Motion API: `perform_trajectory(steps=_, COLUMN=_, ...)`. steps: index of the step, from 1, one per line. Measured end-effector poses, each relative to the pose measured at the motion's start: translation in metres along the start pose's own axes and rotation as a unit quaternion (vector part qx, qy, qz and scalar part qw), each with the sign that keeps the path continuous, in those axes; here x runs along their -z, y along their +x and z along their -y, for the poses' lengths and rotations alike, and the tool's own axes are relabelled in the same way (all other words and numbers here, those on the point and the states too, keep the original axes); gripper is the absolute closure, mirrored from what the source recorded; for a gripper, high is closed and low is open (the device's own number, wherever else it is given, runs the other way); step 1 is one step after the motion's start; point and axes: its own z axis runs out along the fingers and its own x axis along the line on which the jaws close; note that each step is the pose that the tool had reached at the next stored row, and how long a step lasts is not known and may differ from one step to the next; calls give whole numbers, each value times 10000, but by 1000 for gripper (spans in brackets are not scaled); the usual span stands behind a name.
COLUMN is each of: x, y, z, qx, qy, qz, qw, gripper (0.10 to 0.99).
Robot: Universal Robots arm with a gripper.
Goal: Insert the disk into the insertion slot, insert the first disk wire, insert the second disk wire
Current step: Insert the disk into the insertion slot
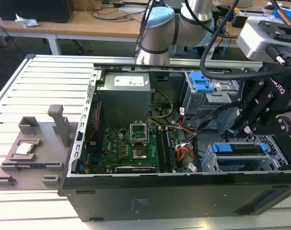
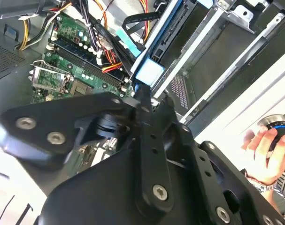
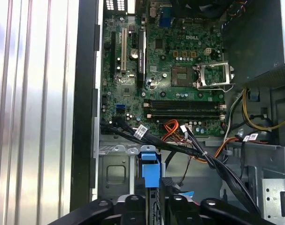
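One step looks almost done: the disk (image 1: pixel 241 148) stands on edge in the insertion slot (image 1: pixel 211 164), lower right of the exterior view. Black cables (image 3: pixel 180 149) cross nearby, and I judge both wire steps remain. My gripper (image 1: pixel 240 130) sits above the disk, clear of its blue frame

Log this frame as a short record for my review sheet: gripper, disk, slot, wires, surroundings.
Gripper: black gripper low over the cage, next to the drive's blue end.
Disk: silver-grey hard drive in a bright blue plastic frame, lying in the cage.
Slot: low perforated sheet-metal drive cage.
Wires: black cable bundle runs beside the cage; cannot tell whether it is plugged in.
Surroundings: open black computer tower on a slatted metal table.
Other: person's hand, away from the tower.
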Motion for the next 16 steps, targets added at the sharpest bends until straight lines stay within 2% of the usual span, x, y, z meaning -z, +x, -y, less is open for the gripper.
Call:
perform_trajectory(steps=1, x=0, y=0, z=0, qx=0, qy=0, qz=0, qw=10000, gripper=851)
perform_trajectory(steps=2, x=-1, y=0, z=0, qx=0, qy=0, qz=0, qw=10000, gripper=851)
perform_trajectory(steps=4, x=-1, y=0, z=0, qx=0, qy=0, qz=0, qw=10000, gripper=973)
perform_trajectory(steps=9, x=-2, y=0, z=0, qx=0, qy=0, qz=1, qw=10000, gripper=980)
perform_trajectory(steps=11, x=-1, y=-3, z=22, qx=1, qy=0, qz=1, qw=10000, gripper=980)
perform_trajectory(steps=12, x=3, y=-4, z=47, qx=0, qy=0, qz=1, qw=10000, gripper=980)
perform_trajectory(steps=14, x=15, y=-10, z=148, qx=-1, qy=-1, qz=1, qw=10000, gripper=980)
perform_trajectory(steps=16, x=32, y=-28, z=296, qx=0, qy=-5, qz=1, qw=10000, gripper=980)
